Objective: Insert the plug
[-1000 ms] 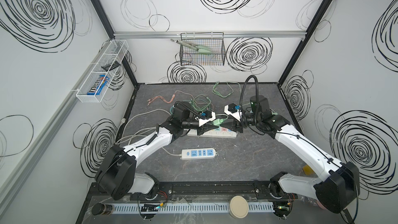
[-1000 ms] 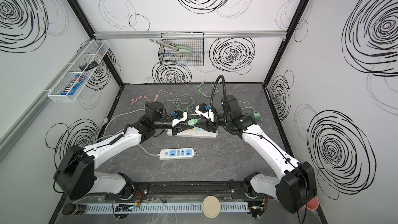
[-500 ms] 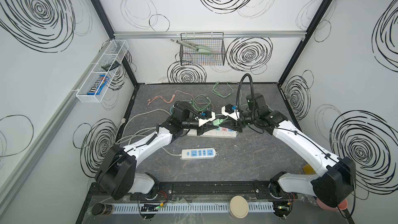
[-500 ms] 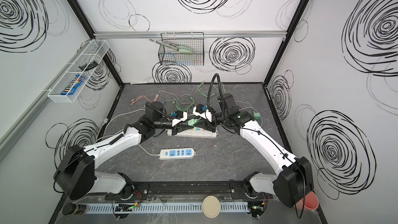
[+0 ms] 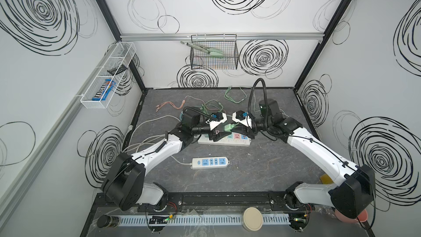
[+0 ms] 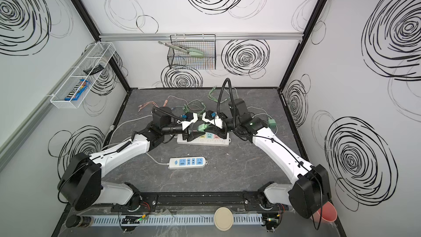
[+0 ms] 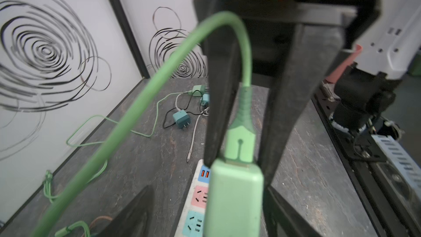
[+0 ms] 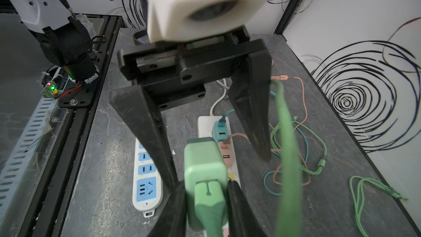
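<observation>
Here, the green adapter [image 5: 228,128] is held off the worktop [image 5: 262,167] between the two arms, directly above the white power strip [image 5: 237,142]. It is pinched at its cable end by the right end effector [image 7: 238,169], whose fingers are pressed against its two sides. The left end effector [image 8: 219,170] is spread wide, with a finger on either side of the adapter and not closed on it.

The relation that matters is the adapter's long axis. It is laid nearly level, along the strip and away from the right wrist, with the far end turned toward the left arm rather than down at the sockets. The prongs cannot be seen. A free pink socket [image 7: 200,196] is found just below. Judged from this, the adapter would have to be tipped prong-end down by the right arm — the only one gripping — before being lowered.
</observation>
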